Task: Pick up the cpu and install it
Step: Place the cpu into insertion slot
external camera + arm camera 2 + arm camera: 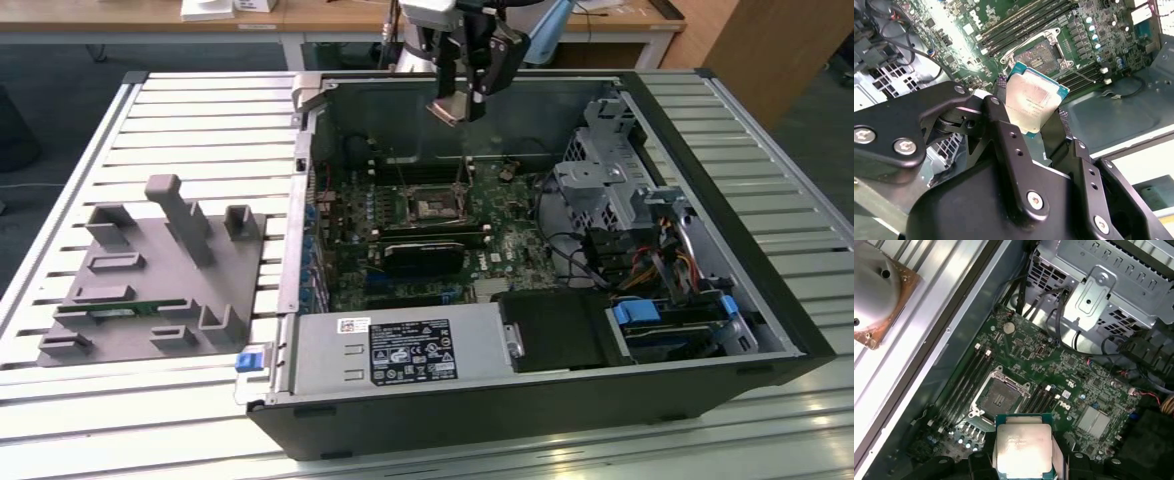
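My gripper (457,108) hangs over the far part of the open computer case, shut on the cpu (1031,102), a small square chip with a shiny silver top and a teal-green rim. In both wrist views the cpu (1021,449) sits between the black fingers (1004,137), held by its edges. Below it lies the bare cpu socket (999,397) on the green motherboard (1079,390), its metal frame around it. In the exterior view the socket (434,205) is below and nearer than the gripper, and the chip is well above the board.
The case (534,400) lies open on a slatted metal table (200,130). Beside the socket run memory slots (966,377). A black card (427,250), the power supply (394,350), a drive cage (607,170) and cables (667,260) crowd the case. A grey fixture (147,270) stands at the exterior view's left.
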